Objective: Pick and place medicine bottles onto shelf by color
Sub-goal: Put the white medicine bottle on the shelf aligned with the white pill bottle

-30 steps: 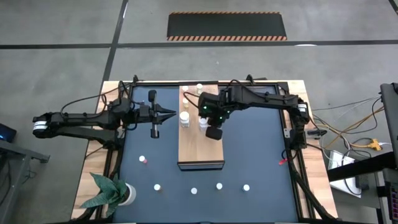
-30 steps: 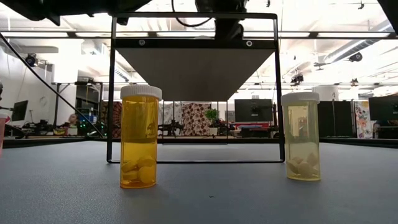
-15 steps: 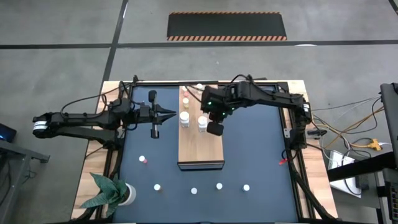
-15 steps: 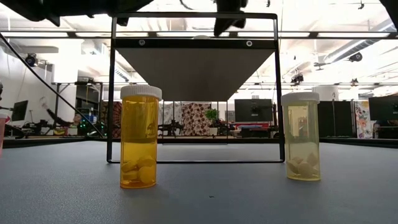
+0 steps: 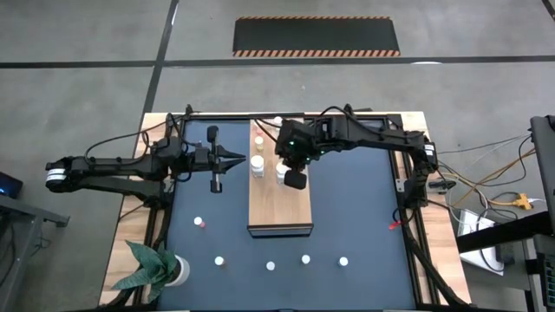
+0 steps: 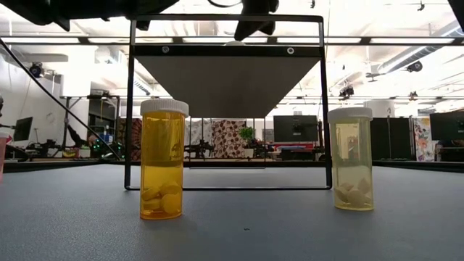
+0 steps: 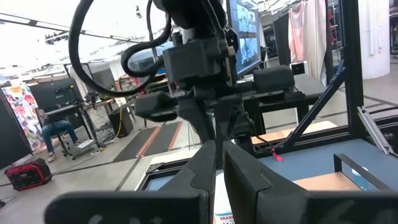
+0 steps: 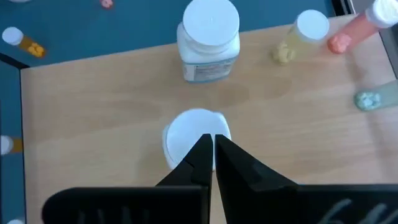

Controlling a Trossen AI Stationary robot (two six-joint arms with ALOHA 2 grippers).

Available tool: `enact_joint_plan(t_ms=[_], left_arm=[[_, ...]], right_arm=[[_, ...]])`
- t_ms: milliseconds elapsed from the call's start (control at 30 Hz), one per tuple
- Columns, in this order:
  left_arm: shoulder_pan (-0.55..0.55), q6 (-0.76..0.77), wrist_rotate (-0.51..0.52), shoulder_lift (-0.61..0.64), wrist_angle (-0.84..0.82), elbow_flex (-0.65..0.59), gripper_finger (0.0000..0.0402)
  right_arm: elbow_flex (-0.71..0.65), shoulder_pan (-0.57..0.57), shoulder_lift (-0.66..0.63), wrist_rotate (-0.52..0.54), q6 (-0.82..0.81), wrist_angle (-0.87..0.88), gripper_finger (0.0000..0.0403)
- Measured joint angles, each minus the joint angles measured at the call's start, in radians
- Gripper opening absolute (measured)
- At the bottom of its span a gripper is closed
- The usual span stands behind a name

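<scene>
Medicine bottles are split between the shelf [image 5: 279, 195] and the dark table [image 5: 364, 208] mat. On the light wooden shelf, near the middle of its length, a white bottle with a white cap [image 5: 257, 165] stands upright, and a second white-capped bottle [image 8: 196, 139] stands just beside it, directly under the right end effector [image 5: 294, 180]. In the right wrist view that end effector's two dark fingers [image 8: 200, 163] are pressed together, tips poised over the cap of this nearer bottle; whether they touch it cannot be told. Beyond it in the same view stands the wider white bottle, and along the shelf's far edge are a yellowish bottle [image 8: 298, 34], a pink one [image 8: 354, 30] and a pale green one [image 8: 376, 98].

On the mat in the high view, four white-capped bottles [image 5: 270, 265] sit in a loose row near the front edge, and a pink-tinted one [image 5: 199, 223] stands apart toward the left. The low view shows two of them up close: an orange bottle [image 6: 162, 159] and a yellow bottle [image 6: 351, 159], both upright, white-capped and holding pills.

The left end effector [image 5: 236, 158] hangs over the mat just left of the shelf, its fingers [image 7: 205, 163] closed and holding nothing. A potted plant [image 5: 154, 269] sits at the front left corner of the table.
</scene>
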State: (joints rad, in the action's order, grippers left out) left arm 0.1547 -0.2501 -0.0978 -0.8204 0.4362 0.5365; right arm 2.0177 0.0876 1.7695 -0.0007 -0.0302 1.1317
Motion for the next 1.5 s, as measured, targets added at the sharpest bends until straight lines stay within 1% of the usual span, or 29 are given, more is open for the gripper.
enact_joint_plan(t_ms=[300,467,733,833,1000,1500], left_arm=[[0.0,0.0,0.0,0.0,0.0,0.0,0.0012],[0.0,-0.001,0.0,0.0,0.001,0.0,0.0012],[0.0,-0.001,0.0,0.0,0.001,0.0,0.0012],[0.0,-0.001,0.0,0.0,0.001,0.0,0.0012],[0.0,-0.001,0.0,0.0,0.001,0.0,0.0012],[0.0,-0.001,0.0,0.0,0.002,0.0,0.0012]], right_arm=[[-0.072,-0.002,-0.001,0.0,0.007,-0.07,0.0009],[-0.104,-0.002,-0.002,0.001,0.036,-0.126,0.0009],[-0.114,0.0,-0.001,0.003,0.053,-0.185,0.0009],[-0.114,0.004,0.0,0.005,0.058,-0.188,0.0009],[-0.117,0.007,0.0,0.054,0.087,-0.189,0.0009],[-0.117,0.022,0.001,0.072,0.129,-0.195,0.0009]])
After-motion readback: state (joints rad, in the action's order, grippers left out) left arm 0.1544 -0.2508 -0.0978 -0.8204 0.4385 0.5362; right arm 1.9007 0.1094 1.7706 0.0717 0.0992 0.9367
